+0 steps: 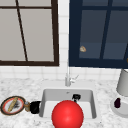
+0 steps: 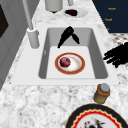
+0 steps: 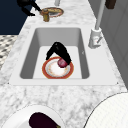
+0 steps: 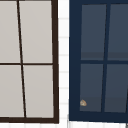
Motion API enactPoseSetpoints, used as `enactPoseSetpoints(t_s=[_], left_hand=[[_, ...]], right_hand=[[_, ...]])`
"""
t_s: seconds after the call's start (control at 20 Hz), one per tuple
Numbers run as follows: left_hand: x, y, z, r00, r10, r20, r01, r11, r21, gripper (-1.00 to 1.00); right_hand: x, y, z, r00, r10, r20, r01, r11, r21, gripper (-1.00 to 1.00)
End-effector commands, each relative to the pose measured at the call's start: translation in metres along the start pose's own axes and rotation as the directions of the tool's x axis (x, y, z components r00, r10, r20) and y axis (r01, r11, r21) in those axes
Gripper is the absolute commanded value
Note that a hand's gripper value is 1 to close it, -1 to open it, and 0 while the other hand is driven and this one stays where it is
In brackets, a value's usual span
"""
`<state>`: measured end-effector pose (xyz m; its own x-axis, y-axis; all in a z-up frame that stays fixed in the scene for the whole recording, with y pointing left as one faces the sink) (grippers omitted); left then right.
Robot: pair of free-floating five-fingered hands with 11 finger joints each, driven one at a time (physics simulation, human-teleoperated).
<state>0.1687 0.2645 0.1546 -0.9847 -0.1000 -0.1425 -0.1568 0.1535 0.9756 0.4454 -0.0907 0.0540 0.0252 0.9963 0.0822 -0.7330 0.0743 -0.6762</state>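
In the sink [image 2: 99, 51] lies an orange-rimmed plate [image 2: 78, 65] with a dark red round fruit [image 2: 65, 62] on it. My right hand [image 2: 67, 35] hangs inside the basin, its straight fingers slanting down towards the plate. In the right side view this right hand [image 3: 58, 50] reaches the fruit [image 3: 62, 63]; contact cannot be told. In the front view the right hand [image 1: 76, 97] shows just behind a large red ball [image 1: 67, 114]. My left hand [image 1: 35, 107] floats with spread fingers over the left counter, beside a small jar [image 1: 27, 106] and a patterned plate [image 1: 7, 106].
The faucet [image 1: 68, 77] stands behind the basin. On the right counter a white plate [image 1: 123, 111] holds a dark eggplant [image 1: 117, 102], with a tall white container [image 1: 123, 82] behind it. A pale window and a dark blue cabinet door [image 4: 100, 57] are above.
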Motion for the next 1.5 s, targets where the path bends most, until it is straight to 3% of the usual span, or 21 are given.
enactPoseSetpoints(t_s=[0.0, 0.4, 1.15, 1.2, 1.25, 1.3, 1.4, 1.45], left_hand=[[0.000, 0.000, 0.000, 1.0000, 0.000, 0.000, 0.000, 1.0000, 0.000, 0.00], [0.000, 0.000, 0.000, 1.0000, 0.000, 0.000, 0.000, 1.0000, 0.000, 0.00], [0.000, 0.000, 0.000, 1.0000, 0.000, 0.000, 0.000, 1.0000, 0.000, 0.00], [0.000, 0.000, 0.000, 1.0000, 0.000, 0.000, 0.000, 1.0000, 0.000, 0.00], [0.000, 0.000, 0.000, 1.0000, 0.000, 0.000, 0.000, 1.0000, 0.000, 0.00], [0.000, 0.000, 0.000, 1.0000, 0.000, 0.000, 0.000, 1.0000, 0.000, 0.00], [0.000, 0.000, 0.000, 1.0000, 0.000, 0.000, 0.000, 1.0000, 0.000, 0.00], [0.000, 0.000, 0.000, 1.0000, 0.000, 0.000, 0.000, 1.0000, 0.000, 0.00]], right_hand=[[-0.008, -0.002, 0.007, 0.996, -0.089, 0.016, 0.090, 0.996, -0.024, -1.00], [-0.009, -0.007, 0.019, 0.989, -0.142, 0.035, 0.143, 0.988, -0.052, -1.00], [-0.005, -0.029, 0.050, 0.987, -0.160, -0.036, 0.156, 0.984, -0.082, -1.00], [-0.005, -0.031, 0.057, 0.987, -0.159, -0.034, 0.156, 0.986, -0.061, -1.00], [-0.014, -0.025, 0.057, 0.993, -0.116, -0.011, 0.115, 0.992, -0.042, -1.00], [-0.006, -0.028, 0.050, 0.999, -0.042, -0.012, 0.041, 0.998, -0.051, -1.00], [-0.007, -0.028, 0.051, 0.999, -0.046, -0.005, 0.045, 0.996, -0.071, -1.00], [-0.007, -0.028, 0.052, 0.999, -0.038, -0.011, 0.038, 0.998, -0.040, -1.00]])
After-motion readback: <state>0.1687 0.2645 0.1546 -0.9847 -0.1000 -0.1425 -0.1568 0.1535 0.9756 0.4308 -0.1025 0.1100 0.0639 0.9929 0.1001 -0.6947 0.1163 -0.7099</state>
